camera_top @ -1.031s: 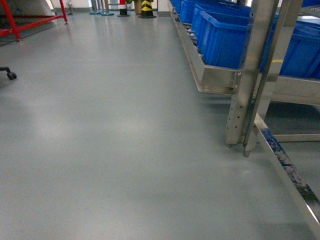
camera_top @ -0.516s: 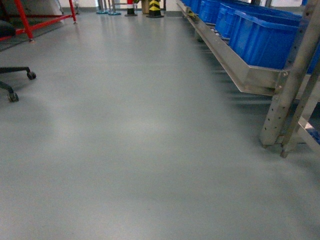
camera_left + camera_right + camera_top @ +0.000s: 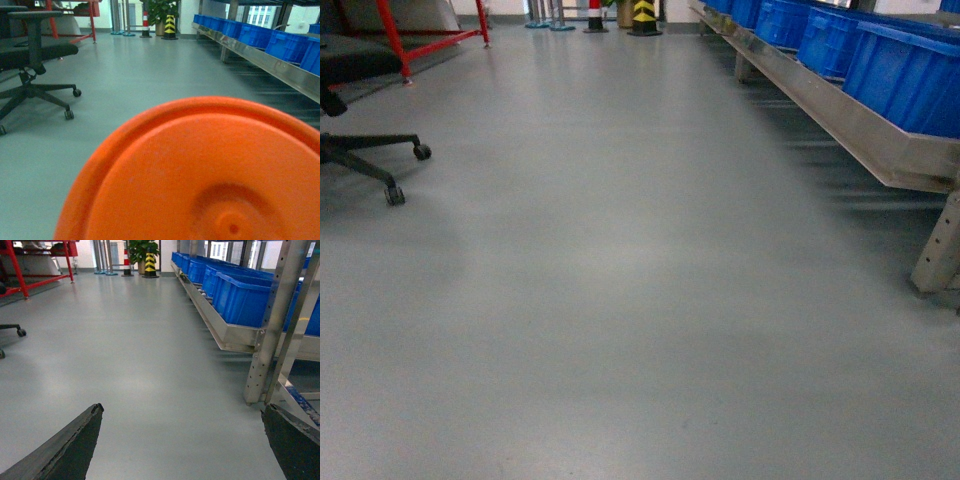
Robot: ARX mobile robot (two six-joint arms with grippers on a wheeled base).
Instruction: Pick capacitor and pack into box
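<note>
No box or capacitor is in any view. My head camera has swung left since a second ago: the steel rack [image 3: 880,140] of blue bins [image 3: 910,70] slid rightward and a black office chair [image 3: 360,110] came further into view. My right gripper [image 3: 182,440] stands wide apart, empty (left unseen behind a smooth orange disc [image 3: 200,175]).

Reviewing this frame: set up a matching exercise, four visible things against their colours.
Things:
1. bins on the rack
2. office chair
3. round disc filling the left wrist view
4. frame at far left

Colours:
a. orange
b. red
c. blue
d. black

Pairs: 1-c, 2-d, 3-a, 4-b
</note>
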